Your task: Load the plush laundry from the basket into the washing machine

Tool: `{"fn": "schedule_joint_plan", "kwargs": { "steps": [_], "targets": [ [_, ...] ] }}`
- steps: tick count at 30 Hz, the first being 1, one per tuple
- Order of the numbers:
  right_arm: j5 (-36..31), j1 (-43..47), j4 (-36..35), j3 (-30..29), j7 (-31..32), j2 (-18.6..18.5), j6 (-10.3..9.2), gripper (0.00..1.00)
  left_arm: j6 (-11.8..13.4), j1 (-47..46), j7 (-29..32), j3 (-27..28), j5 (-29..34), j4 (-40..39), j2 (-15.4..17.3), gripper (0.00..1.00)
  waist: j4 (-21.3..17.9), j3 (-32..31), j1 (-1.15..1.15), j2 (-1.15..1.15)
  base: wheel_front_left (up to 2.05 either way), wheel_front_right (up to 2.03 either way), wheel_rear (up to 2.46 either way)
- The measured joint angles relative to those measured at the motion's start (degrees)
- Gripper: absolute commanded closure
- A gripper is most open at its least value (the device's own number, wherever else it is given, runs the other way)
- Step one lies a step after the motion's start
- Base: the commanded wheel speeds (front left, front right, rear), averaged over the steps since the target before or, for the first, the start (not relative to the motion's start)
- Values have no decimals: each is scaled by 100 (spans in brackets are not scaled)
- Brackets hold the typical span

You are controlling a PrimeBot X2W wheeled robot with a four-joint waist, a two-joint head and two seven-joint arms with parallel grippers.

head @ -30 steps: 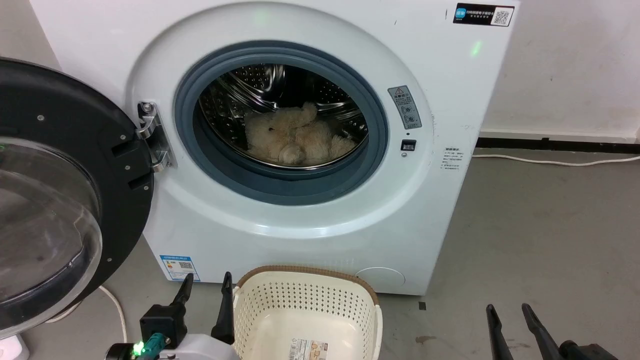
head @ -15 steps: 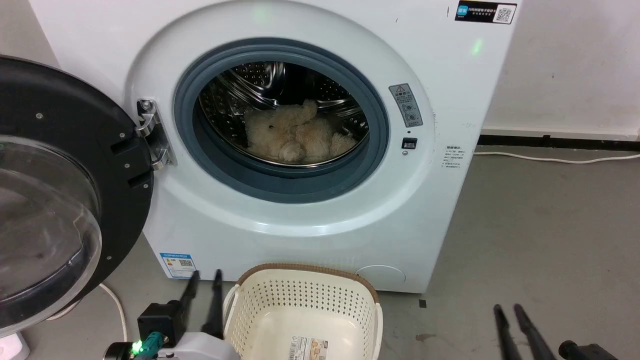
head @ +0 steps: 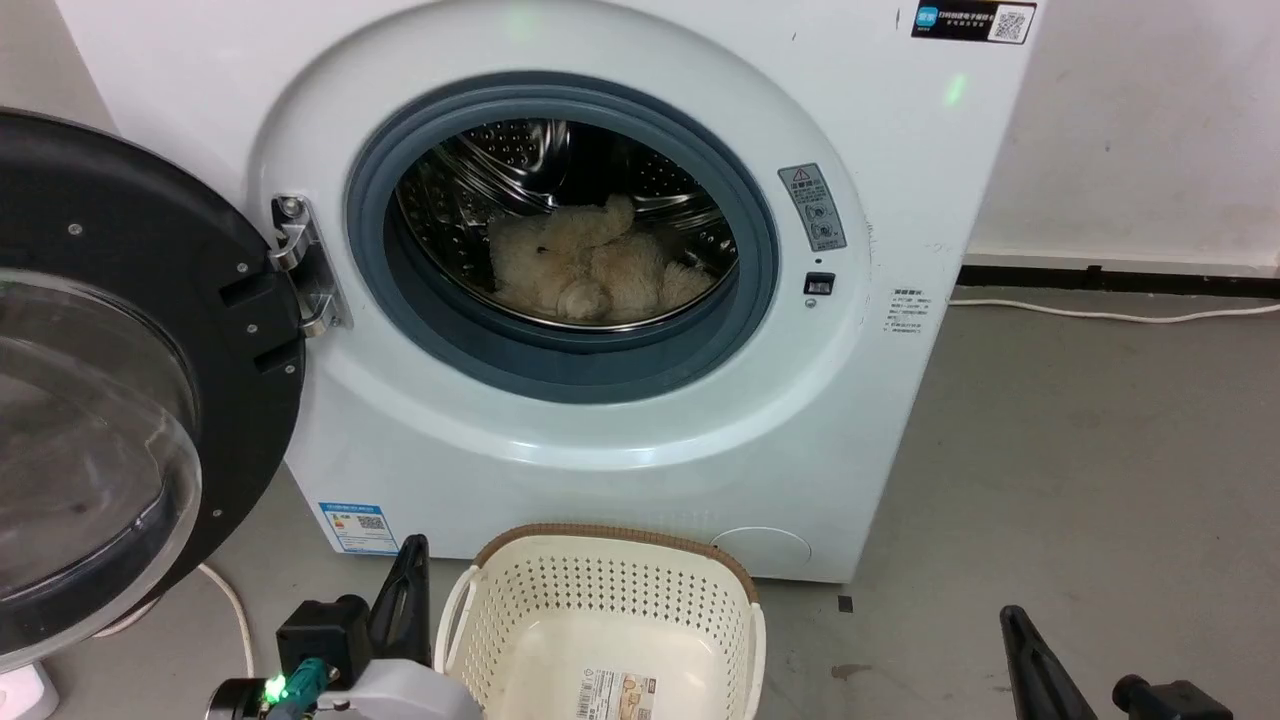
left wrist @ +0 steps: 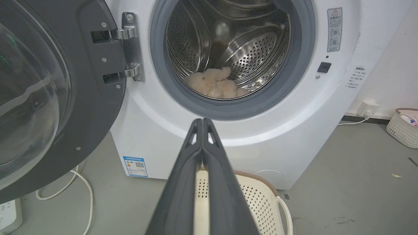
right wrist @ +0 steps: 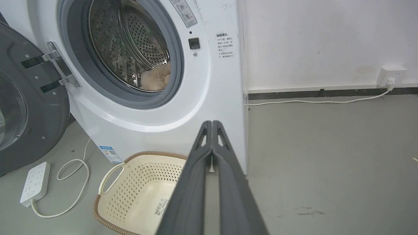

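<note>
The left tool (head: 412,560), at the lower left of the head view, has its two dark fingers pressed together with nothing between them. A second ago they stood spread in a V beside the basket. The right tool (head: 1015,625), at the lower right, has closed in the same way, its pair of fingers now one dark blade. In each wrist view that arm's own fingers meet at the tips and hold nothing. The bear, the basket and the machine keep their places, and the whole head view has shifted only slightly.

The cream perforated laundry basket (head: 610,590), with a brown woven-look rim, stands at the bottom centre on the grey concrete floor (head: 1080,450), just in front of the machine. A paper label (head: 618,695) lies on its inner bottom. To its left a white cable (head: 236,612) curls over the floor, and the right wrist view shows a white power strip (right wrist: 34,184) at its end.

Beyond stands the white front-loading washing machine (head: 600,470). Its black-framed glass door (head: 120,380) is swung wide open at the left edge on a steel hinge (head: 300,265). Behind it is a white wall (head: 1130,130) with a dark skirting and a wall socket (right wrist: 390,73).

The teddy bear (head: 590,265), fluffy and cream-beige, lies crumpled low in the perforated steel drum (head: 500,160), inside the grey door seal (head: 560,365). It is well apart from both tools.
</note>
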Motion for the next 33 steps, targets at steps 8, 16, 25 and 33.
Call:
{"fn": "schedule_joint_plan", "kwargs": {
  "steps": [8,16,25,33],
  "targets": [
    [-85,-35,-58,0,81,0,0,100,-74,0,65,101,104,-60,-42,100,-2,22,0,0,0,0,0],
    [-152,-87,-107,-1,179,0,0,100,-127,0,140,179,231,-119,-82,100,-5,43,0,0,0,0,0],
    [-247,-112,-166,-1,288,0,0,100,-194,0,202,292,385,-202,-143,100,-7,68,0,0,0,0,0],
    [-337,-206,-222,-2,379,0,0,100,-247,0,278,368,489,-265,-212,100,-9,90,0,0,0,0,0]
  ]
}}
